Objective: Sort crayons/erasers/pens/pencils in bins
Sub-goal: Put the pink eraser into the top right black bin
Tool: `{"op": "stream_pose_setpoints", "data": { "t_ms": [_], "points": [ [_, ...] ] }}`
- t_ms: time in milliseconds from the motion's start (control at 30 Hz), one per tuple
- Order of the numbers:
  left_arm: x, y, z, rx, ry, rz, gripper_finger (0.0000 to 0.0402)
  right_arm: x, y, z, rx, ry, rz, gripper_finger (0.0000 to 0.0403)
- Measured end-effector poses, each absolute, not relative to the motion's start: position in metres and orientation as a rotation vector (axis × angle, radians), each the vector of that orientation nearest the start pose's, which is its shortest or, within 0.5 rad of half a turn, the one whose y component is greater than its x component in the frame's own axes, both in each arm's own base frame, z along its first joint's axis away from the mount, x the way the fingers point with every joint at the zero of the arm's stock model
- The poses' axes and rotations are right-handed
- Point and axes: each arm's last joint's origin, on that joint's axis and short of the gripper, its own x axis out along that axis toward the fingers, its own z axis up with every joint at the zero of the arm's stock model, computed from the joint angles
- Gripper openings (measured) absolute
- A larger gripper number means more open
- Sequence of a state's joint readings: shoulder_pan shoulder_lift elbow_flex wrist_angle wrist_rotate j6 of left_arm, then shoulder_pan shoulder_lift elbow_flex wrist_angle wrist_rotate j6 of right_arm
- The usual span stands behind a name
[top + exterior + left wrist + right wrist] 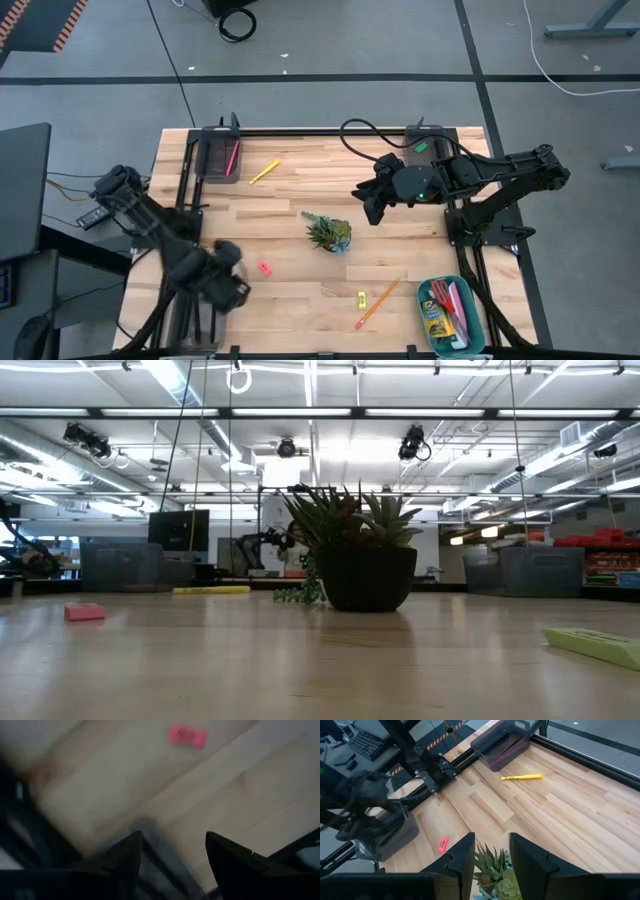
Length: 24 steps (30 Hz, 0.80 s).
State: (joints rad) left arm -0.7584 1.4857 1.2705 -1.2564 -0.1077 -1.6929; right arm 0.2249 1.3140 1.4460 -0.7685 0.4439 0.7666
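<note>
My left gripper (238, 292) is open and empty over the table's near left part; its wrist view (172, 855) shows the pink eraser (187, 736) lying flat ahead of it. That eraser (264, 268) lies just right of the gripper. My right gripper (368, 208) is open and empty, above and just right of the spiky green plant (328, 233); its fingers (492, 852) frame the plant top. A yellow eraser (361, 297) and an orange pencil (377, 304) lie near the front. A yellow pencil (264, 171) lies at the far left. Black pens show in the bin under the left arm.
A dark grey bin (220, 155) with a pink pencil stands at the far left corner. A teal bin (470, 335) at the near right holds the crayon box (437, 322) and red scissors. A translucent grey bin (385, 837) stands under the left arm.
</note>
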Motion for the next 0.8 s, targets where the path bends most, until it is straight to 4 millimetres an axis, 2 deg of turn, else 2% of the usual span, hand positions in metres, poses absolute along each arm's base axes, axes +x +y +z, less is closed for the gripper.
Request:
{"op": "stream_pose_setpoints", "data": {
  "t_ms": [200,333,533,700,800],
  "points": [
    [0.241,-0.134,0.280,-0.574,1.266,0.360,0.0218,0.260,0.049,0.394,0.555,0.518,-0.363,0.0129],
    [0.260,-0.109,0.281,-0.437,1.284,0.118,0.0218,0.260,0.051,0.394,0.607,0.551,-0.301,0.0129],
    [0.264,-0.082,0.279,-0.142,1.337,-0.118,0.0228,0.259,0.055,0.394,0.676,0.561,-0.284,0.0129],
    [0.263,-0.078,0.275,0.193,1.316,-0.323,0.0245,0.258,0.062,0.394,0.696,0.559,-0.281,0.0129],
    [0.259,-0.074,0.260,0.282,1.354,-0.370,0.0258,0.256,0.066,0.394,0.704,0.551,-0.289,0.0129]
  ]
}}
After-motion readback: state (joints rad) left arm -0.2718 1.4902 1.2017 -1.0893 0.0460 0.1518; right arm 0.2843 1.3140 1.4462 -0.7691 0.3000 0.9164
